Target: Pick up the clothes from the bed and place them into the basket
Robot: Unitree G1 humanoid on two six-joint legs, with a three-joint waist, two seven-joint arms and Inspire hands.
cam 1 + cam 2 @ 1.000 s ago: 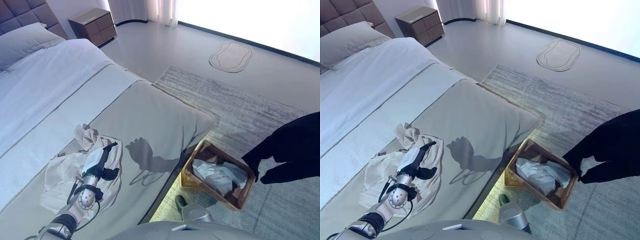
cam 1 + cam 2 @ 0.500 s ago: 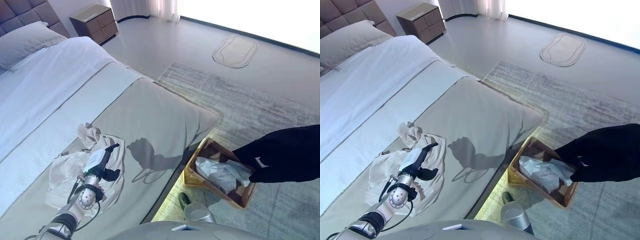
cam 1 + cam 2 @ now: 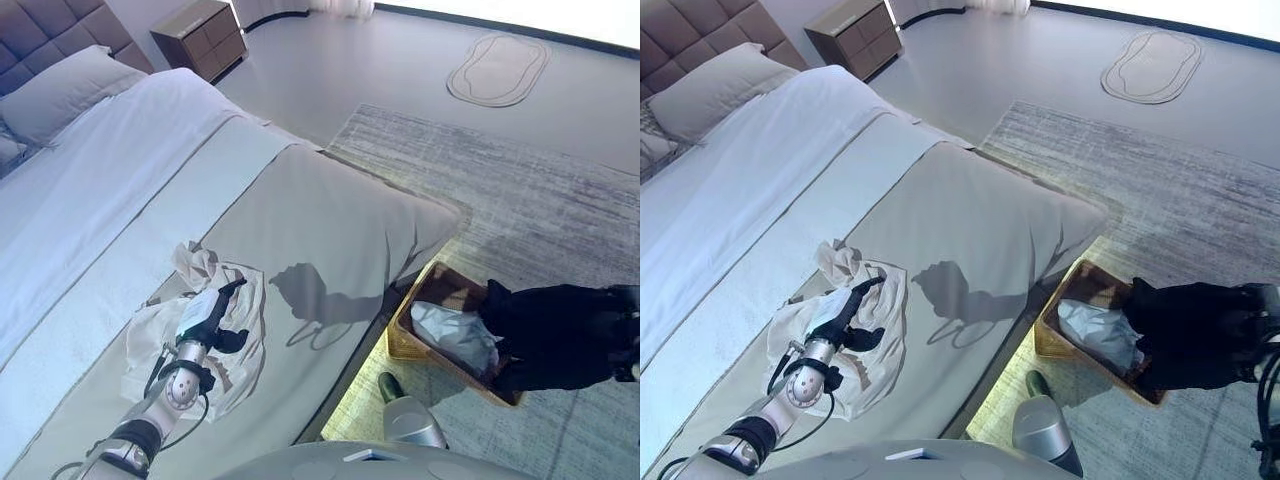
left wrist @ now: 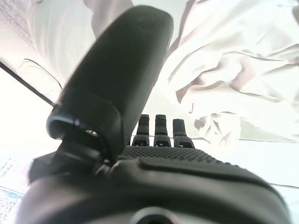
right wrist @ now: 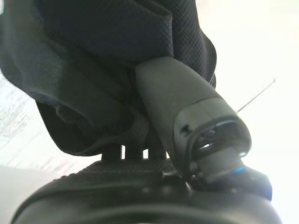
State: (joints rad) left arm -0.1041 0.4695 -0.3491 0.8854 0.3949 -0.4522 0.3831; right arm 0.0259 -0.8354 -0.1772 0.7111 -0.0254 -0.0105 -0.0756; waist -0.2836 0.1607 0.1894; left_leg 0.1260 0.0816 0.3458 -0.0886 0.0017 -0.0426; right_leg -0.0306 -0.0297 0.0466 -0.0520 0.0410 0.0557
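A crumpled white garment (image 3: 150,335) lies on the grey bed cover (image 3: 330,210) near the bed's foot. My left hand (image 3: 208,315) hovers over it, open, with fingers straight and thumb out; the left wrist view shows its fingers (image 4: 156,128) pointing at the white folds (image 4: 233,70). A wicker basket (image 3: 418,300) stands on the floor beside the bed with a white cloth (image 3: 452,335) in it. My right hand (image 5: 187,102) is shut on a black garment (image 3: 560,335) that hangs over the basket's right end.
A pillow (image 3: 60,90) and padded headboard (image 3: 40,25) are at the bed's far end. A brown nightstand (image 3: 200,35) stands beyond. A grey rug (image 3: 520,170) lies under the basket, and an oval mat (image 3: 498,70) lies further off.
My right hand has brought the black garment down and to the left, over the basket's right end. The camera has shifted. My left hand stays above the white garment.
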